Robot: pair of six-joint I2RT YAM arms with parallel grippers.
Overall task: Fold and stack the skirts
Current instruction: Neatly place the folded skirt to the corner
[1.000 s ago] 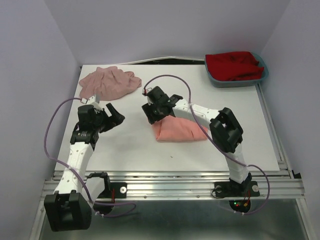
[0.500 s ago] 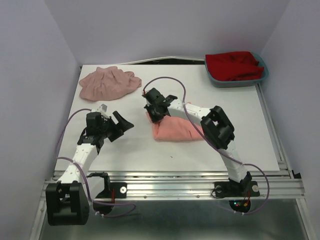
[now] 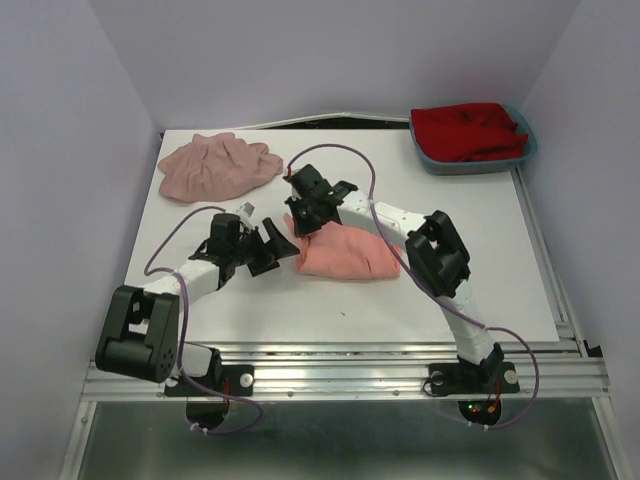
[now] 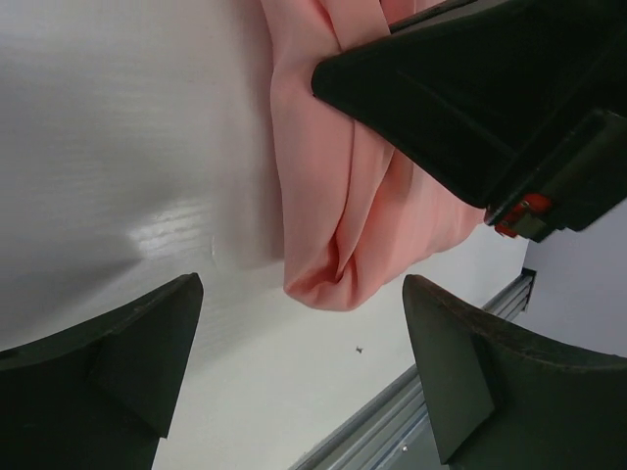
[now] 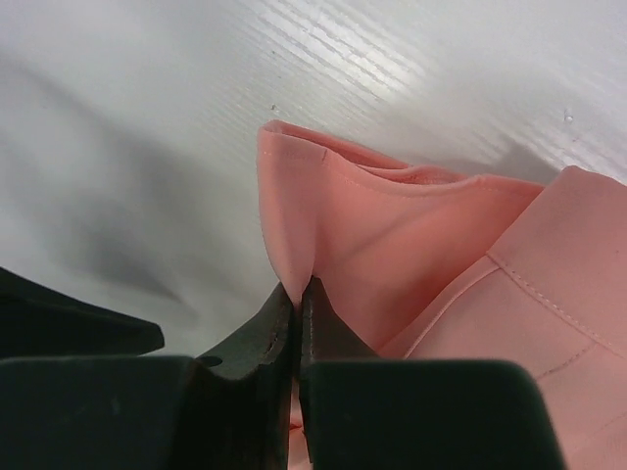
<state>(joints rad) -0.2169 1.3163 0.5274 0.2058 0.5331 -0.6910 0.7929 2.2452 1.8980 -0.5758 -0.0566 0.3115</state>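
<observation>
Salmon skirt [image 3: 345, 255] part-folded mid-table [image 3: 480, 250]; right gripper [image 5: 299, 294] pinching its far-left corner.
Left gripper [image 3: 275, 245] spread wide just beside the same edge, holding nothing. Mauve skirt [image 3: 215, 167] lies unfolded, far left. Next, likely: left takes the near corner, then both carry that edge across.

The top view gives you soft, even light from overhead: the white table [image 3: 480, 250] around the coral skirt [image 3: 345, 255] is bright, with only faint shadows beside it. In your left wrist view a glare patch sits left of the skirt, and the fingers [image 4: 118, 362] of the left gripper [image 4: 302, 284] look soft-edged below it. In the right wrist view the skirt's fold is sharp (stitching shows), with grey shadow to its left and streaky glare above.
</observation>
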